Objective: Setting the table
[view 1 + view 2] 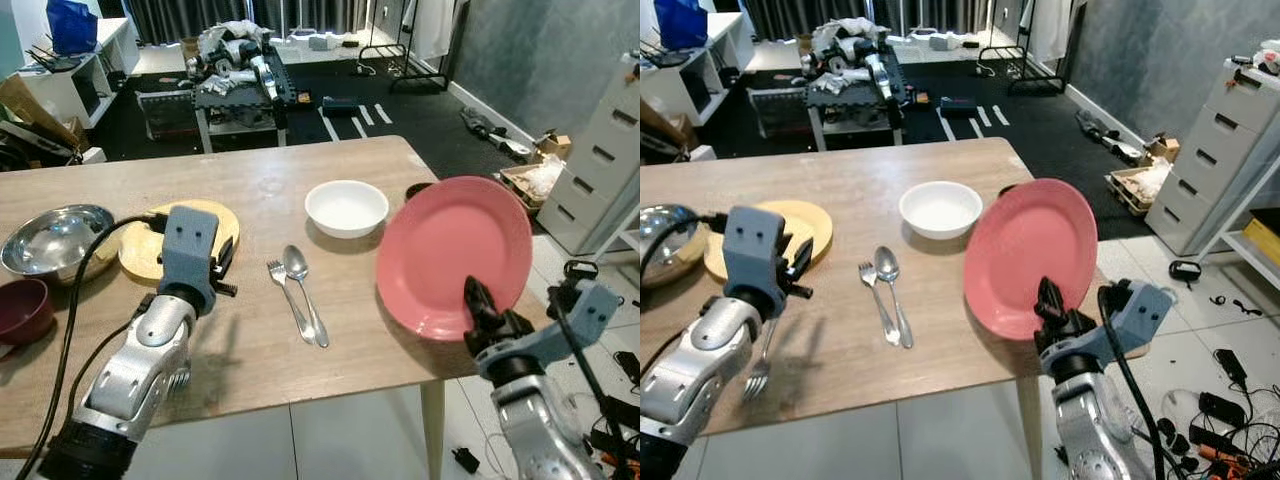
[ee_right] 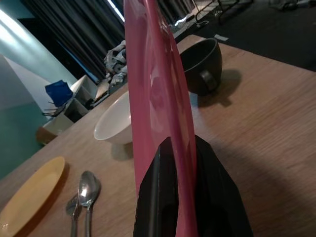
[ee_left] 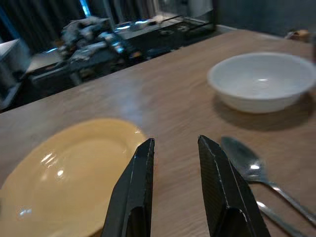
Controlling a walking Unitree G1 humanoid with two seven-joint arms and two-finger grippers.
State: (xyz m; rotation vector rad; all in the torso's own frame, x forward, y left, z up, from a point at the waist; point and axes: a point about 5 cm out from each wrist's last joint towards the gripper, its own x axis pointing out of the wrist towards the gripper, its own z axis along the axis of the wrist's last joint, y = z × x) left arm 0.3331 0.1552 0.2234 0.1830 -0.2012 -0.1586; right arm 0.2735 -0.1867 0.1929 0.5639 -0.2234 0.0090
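My right gripper point(image 1: 478, 300) is shut on the near rim of a pink plate point(image 1: 450, 250). The plate stands tilted on edge over the right end of the wooden table point(image 1: 250, 180). My left gripper point(image 3: 175, 143) hovers open and empty over the near right rim of a yellow plate point(image 1: 140, 250). A fork point(image 1: 292, 300) and a spoon point(image 1: 303, 290) lie side by side mid-table. A white bowl point(image 1: 346, 207) sits just beyond them. Another fork point(image 1: 758, 375) lies on the table under my left arm.
A steel bowl point(image 1: 55, 238) and a dark red bowl point(image 1: 20, 310) sit at the table's left end. A dark cup point(image 2: 202, 64) stands behind the pink plate. White drawers point(image 1: 610, 150) stand to the right, and a cluttered low table point(image 1: 240, 70) lies beyond.
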